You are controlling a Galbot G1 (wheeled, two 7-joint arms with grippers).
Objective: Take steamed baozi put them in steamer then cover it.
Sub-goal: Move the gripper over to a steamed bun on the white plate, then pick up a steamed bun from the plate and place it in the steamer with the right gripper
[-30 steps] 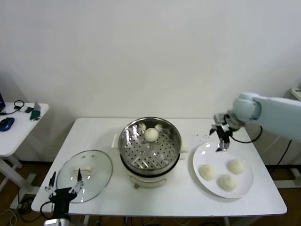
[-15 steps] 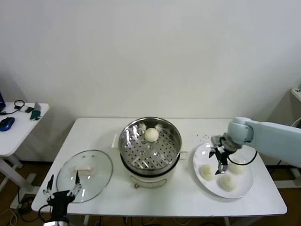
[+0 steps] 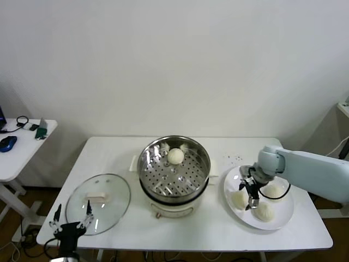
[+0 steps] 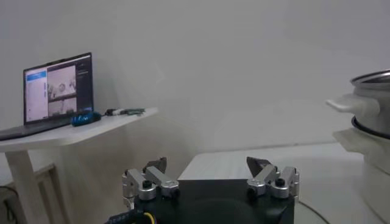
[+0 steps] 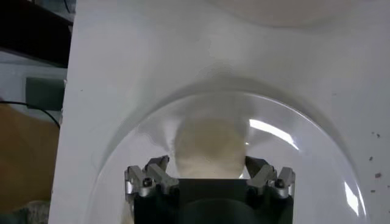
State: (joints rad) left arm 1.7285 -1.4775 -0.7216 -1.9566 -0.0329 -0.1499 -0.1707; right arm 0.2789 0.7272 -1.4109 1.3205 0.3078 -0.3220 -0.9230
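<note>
The steamer [image 3: 174, 170] stands mid-table with one steamed baozi [image 3: 175, 156] on its perforated floor. Three more baozi [image 3: 275, 191] lie on a white plate [image 3: 232, 183] to its right. My right gripper [image 3: 250, 200] is low over that plate and open. In the right wrist view a baozi [image 5: 210, 143] sits between the spread fingers of the right gripper [image 5: 207, 163] without being clamped. The cover [image 3: 98, 203], clear glass with a cream handle, lies flat at the front left. My left gripper [image 3: 71, 219] waits open just off the table's front-left corner, by the cover.
A small side table [image 3: 19, 150] to the left carries a laptop [image 4: 58, 88], a mouse and cables. The pot's white side handle [image 4: 350, 106] shows in the left wrist view. The plate reaches close to the table's front right edge.
My right gripper has come down from behind the plate and forward, ending low among the baozi. The left gripper has sunk slightly. Nothing was picked up.
</note>
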